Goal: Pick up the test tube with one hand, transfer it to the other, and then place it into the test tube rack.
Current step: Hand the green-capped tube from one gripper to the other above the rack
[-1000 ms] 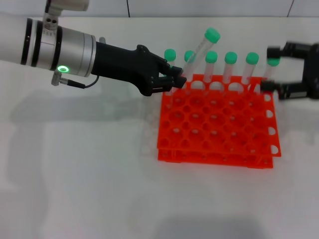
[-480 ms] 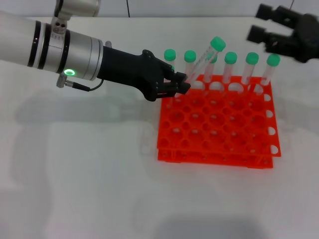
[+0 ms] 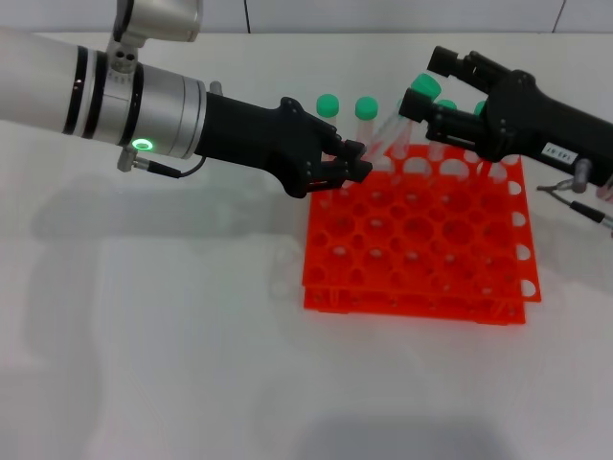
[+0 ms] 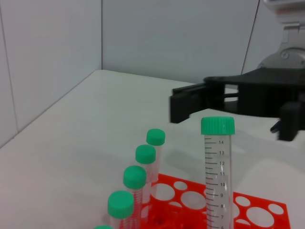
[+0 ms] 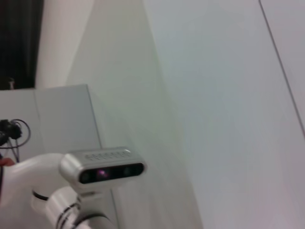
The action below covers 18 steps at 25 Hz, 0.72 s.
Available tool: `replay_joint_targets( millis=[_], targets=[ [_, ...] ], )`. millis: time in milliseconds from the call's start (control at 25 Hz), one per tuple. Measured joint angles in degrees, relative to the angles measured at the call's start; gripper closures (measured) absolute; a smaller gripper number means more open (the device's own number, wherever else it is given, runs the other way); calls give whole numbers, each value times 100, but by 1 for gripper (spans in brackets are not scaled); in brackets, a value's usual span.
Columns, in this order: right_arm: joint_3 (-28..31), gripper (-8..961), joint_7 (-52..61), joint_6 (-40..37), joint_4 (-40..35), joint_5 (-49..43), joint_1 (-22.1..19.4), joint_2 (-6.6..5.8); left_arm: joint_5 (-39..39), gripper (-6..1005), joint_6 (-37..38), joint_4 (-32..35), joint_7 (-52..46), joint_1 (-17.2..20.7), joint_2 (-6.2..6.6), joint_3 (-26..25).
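Note:
My left gripper [image 3: 356, 161], on the silver-white arm with the green ring, is shut on the lower end of the test tube [image 3: 388, 126]. It holds the tube tilted over the back left corner of the orange test tube rack [image 3: 412, 305]. The tube's green cap [image 3: 424, 86] points up and right. My right gripper [image 3: 423, 81], black with a white label, is open, with one jaw on each side of that cap. In the left wrist view the held tube [image 4: 218, 176] stands in front of the right gripper's black fingers [image 4: 190, 101].
Other green-capped tubes stand in the rack's back row [image 3: 329, 103], some of them behind the right gripper; several show in the left wrist view [image 4: 145, 155]. The rack sits on a white table [image 3: 153, 335]. The right wrist view shows walls, a camera head [image 5: 102, 167] and part of a white robot arm.
The right gripper has swung in from the back right, leftward and up, to straddle the held tube's cap. The left gripper has kept hold of the tube and shifted slightly right.

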Motion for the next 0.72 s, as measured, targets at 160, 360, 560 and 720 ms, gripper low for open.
replay_joint_targets(
  millis=[160,360,560,720],
  targets=[
    [15,83,-125,58,188,2,19,22,-7,780,-12,0,76,15,-34,-1],
    [46,84,-63,58,242,47,3,19,-8,778,-14,0,106,25,-53,-21],
    [54,85,38,40,255,153,-49,-4,-12,776,-13,-2,140,34,-74,-38],
    [33,92,215,68,259,218,-67,-17,-71,775,-15,-2,226,74,-107,-41]
  ],
)
